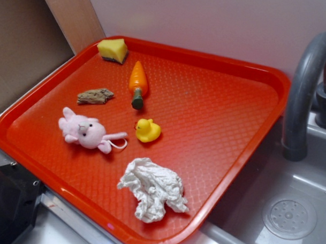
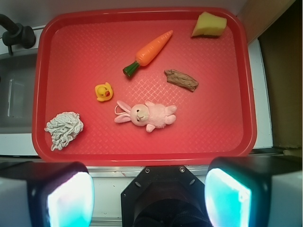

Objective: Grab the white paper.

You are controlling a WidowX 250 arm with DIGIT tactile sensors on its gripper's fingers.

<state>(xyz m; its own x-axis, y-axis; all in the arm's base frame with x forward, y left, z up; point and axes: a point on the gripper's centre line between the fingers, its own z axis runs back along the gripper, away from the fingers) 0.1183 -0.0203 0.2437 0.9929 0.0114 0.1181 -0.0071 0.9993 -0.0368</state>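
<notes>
1. Nearest, the gripper (image 2: 149,189) is seen at the bottom edge of the wrist view; its fingers (image 2: 71,196) are spread wide apart and nothing is held between them.
2. Beyond the fingers, the red tray (image 2: 142,158) is laid flat beside a grey sink (image 1: 294,203).
3. The white paper (image 2: 64,129) is located in the near left corner of the tray, well apart from the gripper.
4. Just past it, the pink bunny (image 2: 147,115) and the yellow duck (image 2: 103,91) are positioned mid-tray.
5. Farther on, a brown wood piece (image 2: 181,79) and an orange carrot (image 2: 149,52) are found.
6. Farthest, a yellow sponge (image 2: 209,25) is placed in the corner.
</notes>
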